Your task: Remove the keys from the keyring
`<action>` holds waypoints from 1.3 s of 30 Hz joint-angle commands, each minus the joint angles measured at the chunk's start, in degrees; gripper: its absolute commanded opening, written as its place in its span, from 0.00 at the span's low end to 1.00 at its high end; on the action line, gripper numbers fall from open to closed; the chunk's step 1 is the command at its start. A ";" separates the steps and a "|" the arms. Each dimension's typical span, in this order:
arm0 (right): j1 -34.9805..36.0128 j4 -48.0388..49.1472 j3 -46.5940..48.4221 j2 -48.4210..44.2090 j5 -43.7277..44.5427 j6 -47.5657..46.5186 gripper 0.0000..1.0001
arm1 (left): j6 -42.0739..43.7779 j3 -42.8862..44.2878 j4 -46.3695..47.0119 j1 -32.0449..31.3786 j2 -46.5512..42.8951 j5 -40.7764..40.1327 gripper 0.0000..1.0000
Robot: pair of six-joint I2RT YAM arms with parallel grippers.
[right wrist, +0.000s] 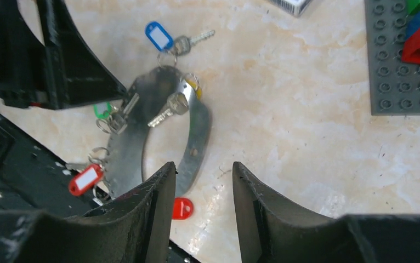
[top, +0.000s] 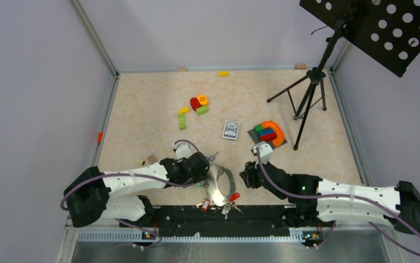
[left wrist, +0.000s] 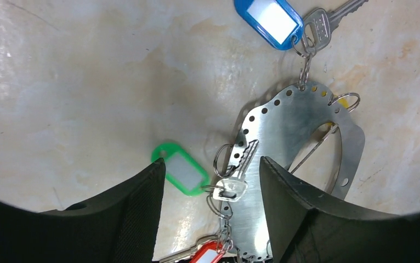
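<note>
**Ops:** Where's the ring?

**Me:** I see the flat grey perforated metal horseshoe keyring lying on the beige marbled bench. It's at the middle of the near edge, between the two arms.

**Ops:** Keys?

**Me:** The small metal keys hang from its edge holes on little split rings. The blue-tagged key is at the loop's far end. The green tag is on the side toward the bench's left edge. The oblong red tag is at the near end, by the black base rail. One key lies on top of the plate. There's also another oblong red tag beside the ring, and I can't tell if it's hooked on.

**Ops:** Jaws?

**Me:** The left gripper hovers over the ring's left limb. Its jaws are released, straddling that key on the plate and grasping nothing. The right gripper sits just right of the ring, jaws released, with nothing held between them.
</note>
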 commanded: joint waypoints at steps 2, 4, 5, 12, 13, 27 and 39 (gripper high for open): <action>0.44 3.85 4.22 7.18 -4.06 -0.59 0.43 | 1.76 -0.70 -4.05 -0.14 -3.93 -3.51 0.67; 0.31 4.94 4.95 10.22 -5.64 0.14 0.43 | 1.60 -1.42 -4.31 -0.15 -4.82 -4.42 0.66; 0.34 5.20 5.33 11.77 -6.28 0.88 0.43 | 1.43 -1.80 -4.52 -0.16 -5.19 -4.65 0.65; -3.69 7.40 7.08 21.60 -12.03 8.04 0.46 | 1.02 -5.01 -1.84 0.04 -7.34 -3.11 0.51; -4.50 8.92 6.78 22.15 -13.27 8.56 0.43 | 1.38 -5.54 -0.72 0.06 -8.11 -2.95 0.47; -7.01 21.36 5.40 31.20 -21.73 13.08 0.04 | 6.22 -12.50 10.72 0.06 -17.73 -0.89 0.03; -7.03 23.28 5.86 37.81 -20.79 14.50 0.02 | 4.45 -13.61 11.76 0.01 -11.94 0.46 0.01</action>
